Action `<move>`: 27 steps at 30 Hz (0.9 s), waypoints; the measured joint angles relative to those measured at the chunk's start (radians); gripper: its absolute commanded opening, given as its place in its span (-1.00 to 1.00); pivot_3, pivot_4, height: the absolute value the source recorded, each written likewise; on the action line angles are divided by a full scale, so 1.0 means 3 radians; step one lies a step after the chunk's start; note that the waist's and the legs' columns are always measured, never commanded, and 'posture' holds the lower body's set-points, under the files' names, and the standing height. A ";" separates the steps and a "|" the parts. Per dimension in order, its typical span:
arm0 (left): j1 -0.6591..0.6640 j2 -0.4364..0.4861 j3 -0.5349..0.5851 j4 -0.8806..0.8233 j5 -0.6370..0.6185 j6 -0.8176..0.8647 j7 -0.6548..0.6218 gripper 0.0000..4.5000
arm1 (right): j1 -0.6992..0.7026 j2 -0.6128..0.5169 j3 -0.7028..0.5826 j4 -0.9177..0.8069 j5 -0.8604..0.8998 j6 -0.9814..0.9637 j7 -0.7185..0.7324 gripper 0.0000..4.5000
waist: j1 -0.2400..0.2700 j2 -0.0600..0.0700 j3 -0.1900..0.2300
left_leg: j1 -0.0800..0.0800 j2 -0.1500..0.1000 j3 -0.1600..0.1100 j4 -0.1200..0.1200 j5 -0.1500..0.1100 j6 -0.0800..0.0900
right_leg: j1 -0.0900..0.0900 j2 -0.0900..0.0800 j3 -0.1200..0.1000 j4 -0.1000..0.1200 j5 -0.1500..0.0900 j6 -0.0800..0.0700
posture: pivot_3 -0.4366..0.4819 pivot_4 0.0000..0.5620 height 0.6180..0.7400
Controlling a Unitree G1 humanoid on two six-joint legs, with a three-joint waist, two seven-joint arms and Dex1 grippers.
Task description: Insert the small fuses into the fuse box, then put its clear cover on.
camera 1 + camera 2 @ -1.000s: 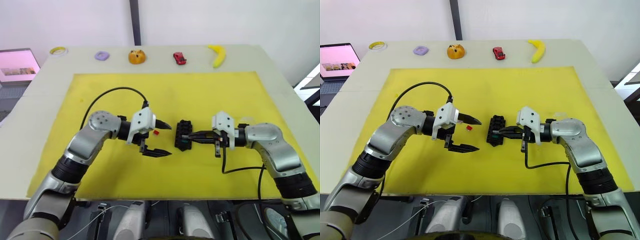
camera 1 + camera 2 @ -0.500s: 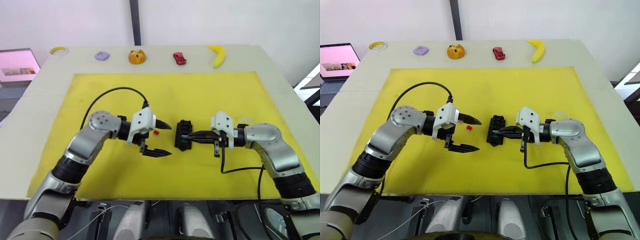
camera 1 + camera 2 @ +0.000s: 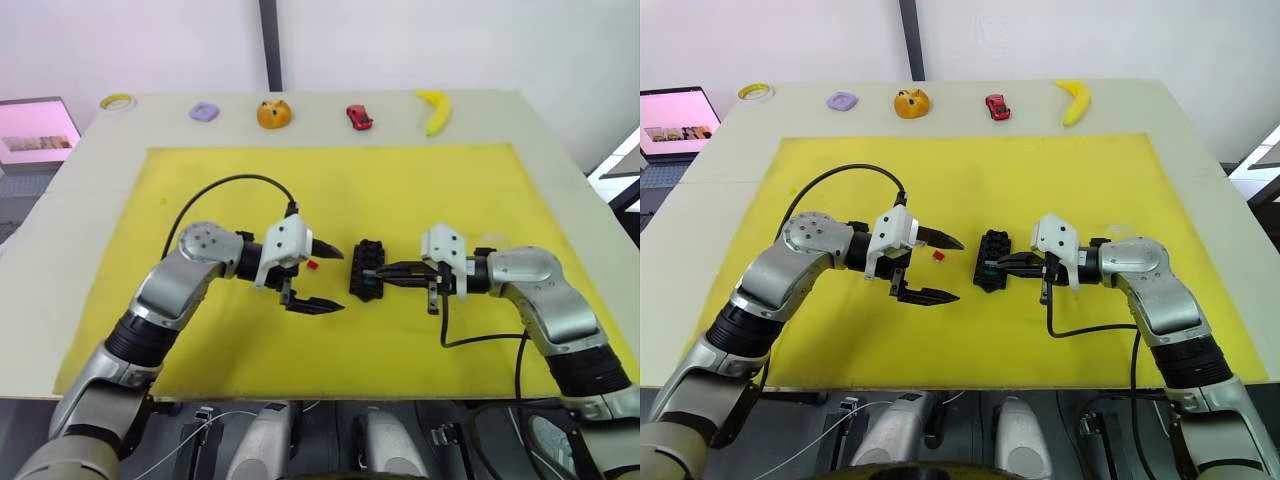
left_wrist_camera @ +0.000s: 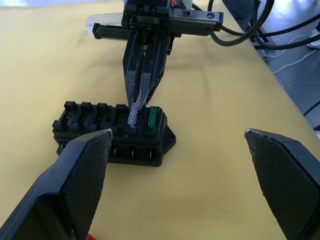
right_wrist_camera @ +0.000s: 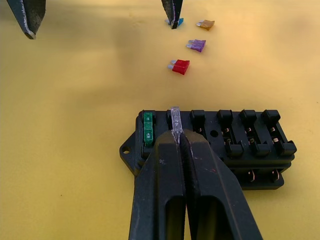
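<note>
A: Right hand (image 5: 181, 137) is clamped on a clear fuse (image 5: 175, 117), pushing it down into the fuse box (image 5: 220, 142) at the slot straight off its fingertips.

B: And the green fuse (image 5: 148, 128)?

A: Already seated, in the end slot just beside those fingertips. The other slots along the row look unfilled.

B: Left hand?

A: Left hand (image 3: 318, 276) hovers spread wide and holds nothing, facing the right hand with the box between them. A red fuse (image 5: 180, 66) lies on the yellow mat (image 3: 420, 190) near its fingertips, with the purple fuse (image 5: 196, 45), the brown fuse (image 5: 205, 24) and a blue fuse (image 5: 175, 22) further out past the box from the right hand.

B: What worries you here?

A: Nothing braces the box. If the right hand pushes at an angle, I'd expect the box to skid toward the left hand, or tip.

B: And the fuse itself?

A: It looks slightly tilted. If the blades miss the contacts, it could jam or pop out when the fingers let go. It might even cock against the green one.

B: The clear cover?

A: There's a faint clear shape by the right forearm, but I can't tell if that's it.
</note>
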 measured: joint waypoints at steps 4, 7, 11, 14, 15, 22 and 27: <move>0.0000 -0.0009 0.0000 0.0000 0.0000 -0.0002 0.0000 0.99 | 0.0000 0.0000 0.0010 -0.0007 -0.0051 -0.0056 -0.0020 -1.00 | 0.0000 0.0000 0.0000 | 0.0001 0.0000 0.0000 0.0002 0.0000 0.0000 | 0.0001 0.0000 0.0000 0.0002 0.0000 0.0000 | -0.05 -0.47 0.92; 0.0000 -0.0022 0.0000 0.0001 0.0001 -0.0003 0.0001 0.99 | 0.0006 0.0001 0.0016 -0.0007 -0.0058 -0.0080 -0.0038 -1.00 | 0.0000 0.0000 0.0000 | 0.0001 0.0000 0.0000 0.0005 -0.0001 0.0001 | 0.0001 0.0000 0.0000 0.0005 0.0000 0.0000 | -0.05 -0.47 0.92; 0.0000 -0.0031 0.0000 0.0001 0.0001 -0.0003 0.0002 0.99 | 0.0062 0.0024 0.0015 -0.0005 -0.0073 -0.0202 -0.0098 -1.00 | -0.0003 0.0000 0.0000 | 0.0001 0.0000 -0.0001 0.0008 -0.0001 0.0002 | 0.0001 0.0000 0.0000 0.0009 0.0000 0.0000 | -0.05 -0.47 0.92; 0.0000 -0.0041 0.0000 0.0001 0.0002 -0.0003 0.0002 0.99 | 0.0103 0.0054 0.0014 0.0030 -0.0116 -0.0356 -0.0129 -1.00 | -0.0004 0.0000 -0.0001 | 0.0002 0.0000 -0.0001 0.0011 -0.0001 0.0002 | 0.0001 0.0001 0.0000 0.0015 0.0000 0.0000 | -0.05 -0.47 0.92; 0.0000 -0.0046 0.0000 0.0001 0.0002 -0.0003 0.0002 0.99 | 0.0119 0.0057 0.0006 0.0039 -0.0115 -0.0379 -0.0130 -1.00 | -0.0004 0.0000 -0.0001 | 0.0002 0.0000 -0.0001 0.0013 -0.0001 0.0002 | 0.0002 0.0001 0.0000 0.0016 0.0000 0.0000 | -0.05 -0.47 0.92; 0.0000 -0.0046 0.0000 0.0001 0.0004 -0.0003 0.0001 0.99 | 0.0159 0.0074 -0.0022 0.0151 -0.0106 -0.0542 -0.0123 -1.00 | 0.0001 0.0000 -0.0001 | 0.0003 0.0000 -0.0003 0.0024 -0.0002 0.0003 | 0.0006 0.0001 -0.0001 0.0020 0.0000 0.0000 | -0.05 -0.47 0.92; 0.0000 -0.0046 0.0000 0.0001 0.0005 -0.0004 0.0001 0.99 | 0.0155 0.0083 -0.0021 0.0183 -0.0073 -0.0542 -0.0123 -1.00 | 0.0000 0.0000 -0.0001 | 0.0003 0.0000 -0.0003 0.0025 -0.0003 0.0003 | 0.0006 0.0001 -0.0001 0.0021 0.0000 0.0000 | -0.05 -0.47 0.92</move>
